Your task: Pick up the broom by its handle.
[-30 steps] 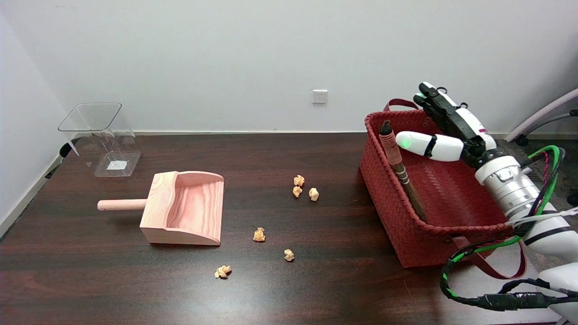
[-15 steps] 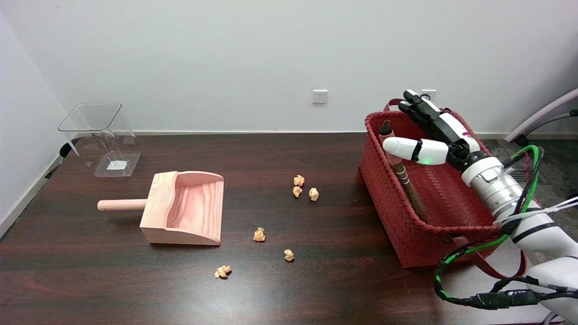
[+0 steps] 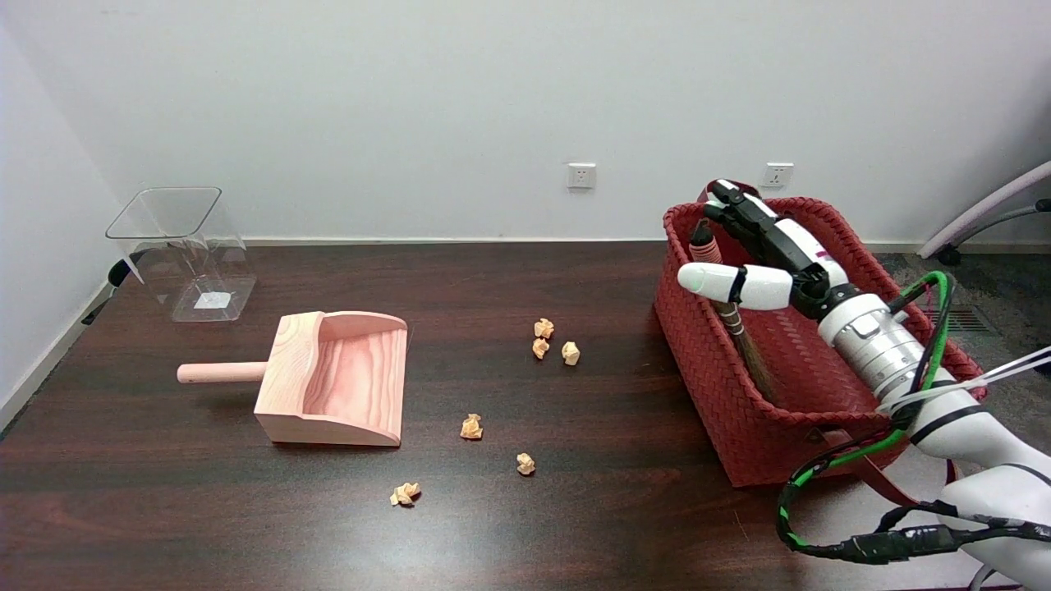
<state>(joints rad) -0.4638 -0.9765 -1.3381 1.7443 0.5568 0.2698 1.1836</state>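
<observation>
Broom [image 3: 733, 316] leans in the red basket [image 3: 722, 410], handle up at the left wall. Your right hand [image 3: 759, 254] is nearing that handle, fingers apart, seemingly not gripping yet. You're still reaching: move onto the handle, close, then lift. Outward: six paper scraps [image 3: 472, 427], one dustpan [image 3: 337, 377], one clear bin [image 3: 185, 250].

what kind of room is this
Probably an office or lab set up for a sweeping test: a dark wooden table against a bare white wall with sockets, and a chair base at right.
</observation>
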